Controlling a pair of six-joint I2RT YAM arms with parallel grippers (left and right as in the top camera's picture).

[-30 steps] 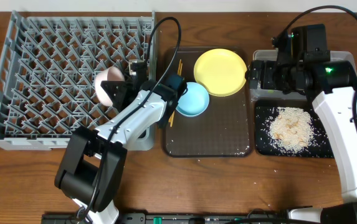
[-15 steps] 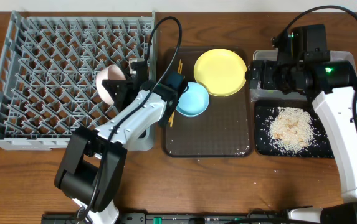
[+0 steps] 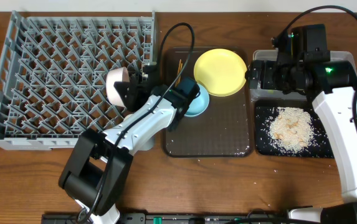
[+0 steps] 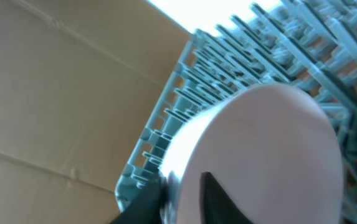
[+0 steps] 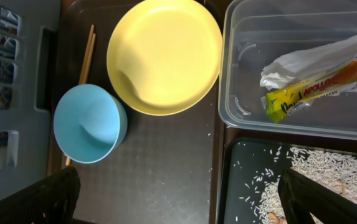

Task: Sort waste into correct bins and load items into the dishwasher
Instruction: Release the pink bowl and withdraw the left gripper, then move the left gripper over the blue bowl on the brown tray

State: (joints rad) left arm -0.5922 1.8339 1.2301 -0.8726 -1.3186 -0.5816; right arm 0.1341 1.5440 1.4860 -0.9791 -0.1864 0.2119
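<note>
The left pincer [image 3: 130, 93] is opening on the white bowl [image 3: 116, 87], one finger [image 4: 212, 196] inside the rim. The bowl stands on edge just left of the pincer, over the rack's [image 3: 53, 68] right side. The right pincer [image 5: 178, 180] hangs released, fingers wide apart. Beneath it on the right, the napkin [image 5: 296, 62] and wrapper [image 5: 321, 84] lie in the tub [image 5: 240, 62], with rice [image 5: 315, 168] on the black tray [image 5: 240, 180]. To the left are the plate [image 5: 164, 55], blue bowl [image 5: 90, 123] and chopsticks [image 5: 88, 56].

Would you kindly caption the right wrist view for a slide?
Round yellow plate and light blue bowl on dark brown tray, beside clear plastic tub holding crumpled white napkin.
</note>
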